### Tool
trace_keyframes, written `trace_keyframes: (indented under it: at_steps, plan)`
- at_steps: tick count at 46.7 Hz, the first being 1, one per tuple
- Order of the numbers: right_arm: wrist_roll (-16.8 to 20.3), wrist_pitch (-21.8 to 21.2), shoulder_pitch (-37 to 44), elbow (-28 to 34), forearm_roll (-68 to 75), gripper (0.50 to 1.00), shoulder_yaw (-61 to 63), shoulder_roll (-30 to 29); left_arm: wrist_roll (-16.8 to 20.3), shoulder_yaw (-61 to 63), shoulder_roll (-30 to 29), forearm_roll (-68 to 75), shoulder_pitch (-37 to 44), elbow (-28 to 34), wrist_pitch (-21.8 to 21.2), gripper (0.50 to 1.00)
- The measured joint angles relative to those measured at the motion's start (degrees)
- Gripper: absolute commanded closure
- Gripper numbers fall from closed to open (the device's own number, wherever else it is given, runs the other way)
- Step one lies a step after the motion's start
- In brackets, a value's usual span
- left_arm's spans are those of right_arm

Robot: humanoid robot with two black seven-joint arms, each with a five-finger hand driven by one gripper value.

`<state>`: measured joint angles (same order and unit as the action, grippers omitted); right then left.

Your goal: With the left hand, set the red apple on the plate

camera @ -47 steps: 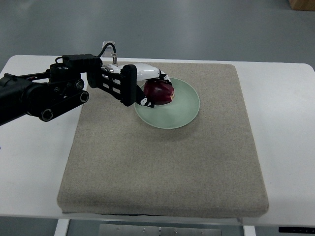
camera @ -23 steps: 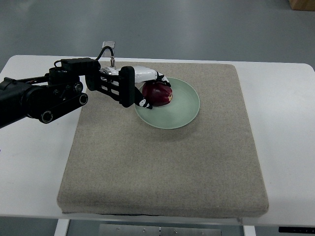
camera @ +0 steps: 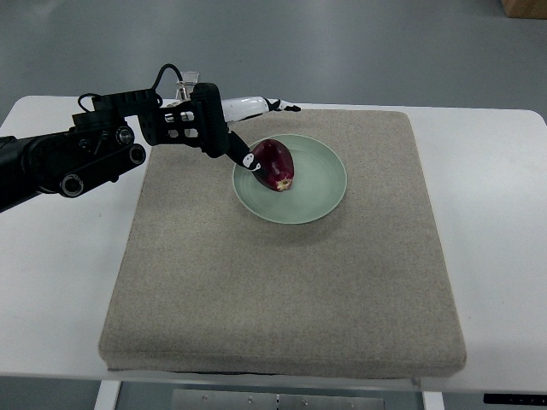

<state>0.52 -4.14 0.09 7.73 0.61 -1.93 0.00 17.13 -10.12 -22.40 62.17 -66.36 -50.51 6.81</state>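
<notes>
A dark red apple (camera: 275, 164) lies tipped on its side on the left part of the pale green plate (camera: 318, 188). My left hand (camera: 248, 120) is lifted off it, just up and left of the plate, fingers spread and holding nothing. One dark fingertip (camera: 249, 161) still sits right by the apple's left side. The black left arm (camera: 77, 158) comes in from the left edge. No right arm shows.
The plate rests on a square beige mat (camera: 282, 282) that covers most of the white table (camera: 504, 213). A small clear piece sits at the mat's far edge behind the hand.
The left hand has let go of the apple and pulled back up and to the left. The apple, freed, has tipped over on the plate.
</notes>
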Motion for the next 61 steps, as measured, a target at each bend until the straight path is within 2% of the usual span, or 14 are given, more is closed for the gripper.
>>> trace_keyframes:
  at_steps: [7, 16, 22, 26, 36, 41, 45, 49, 54, 57, 61]
  plan:
    - [0.01, 0.0, 0.0, 0.0, 0.0, 0.568, 0.0, 0.0, 0.05, -0.71, -1.64, -14.11, -0.1, 2.64, -0.13, 0.504]
    - [0.0, 0.0, 0.0, 0.0, 0.0, 0.57, 0.0, 0.0, 0.04, -1.56, -1.48, -33.24, -0.18, 11.48, 0.84, 0.504]
    - [0.0, 0.0, 0.01, 0.0, 0.0, 0.568, 0.0, 0.0, -0.1, -1.75, -1.95, -40.88, -0.14, 12.39, 1.99, 0.504]
    - [0.01, 0.0, -0.01, 0.0, 0.0, 0.568, 0.0, 0.0, -0.4, -2.71, -3.17, -46.05, 0.37, 13.25, 5.38, 0.504]
    - [0.0, 0.0, 0.0, 0.0, 0.0, 0.568, 0.0, 0.0, -2.02, -5.82, -3.92, -57.3, 1.09, 19.73, 19.19, 0.504]
    - [0.01, 0.0, -0.01, 0.0, 0.0, 0.57, 0.0, 0.0, -4.97, -6.77, -3.94, -63.38, 1.65, 21.78, 24.41, 0.504]
    - [0.01, 0.0, 0.0, 0.0, 0.0, 0.568, 0.0, 0.0, -9.17, -8.72, -4.23, -69.74, 2.81, 23.14, 27.78, 0.504]
    - [0.01, 0.0, 0.0, 0.0, 0.0, 0.568, 0.0, 0.0, -14.64, -11.7, -4.19, -74.93, 4.78, 24.2, 28.17, 0.504]
    - [0.01, 0.0, 0.0, 0.0, 0.0, 0.568, 0.0, 0.0, -19.55, -16.61, -3.78, -78.95, 6.97, 25.14, 28.2, 0.504]
    - [0.0, 0.0, 0.01, 0.0, 0.0, 0.568, 0.0, 0.0, -21.16, -19.1, -3.56, -79.63, 8.46, 24.99, 28.2, 0.504]
    - [0.01, 0.0, 0.0, 0.0, 0.0, 0.568, 0.0, 0.0, -21.56, -20.86, -3.44, -79.74, 9.39, 24.68, 28.2, 0.504]
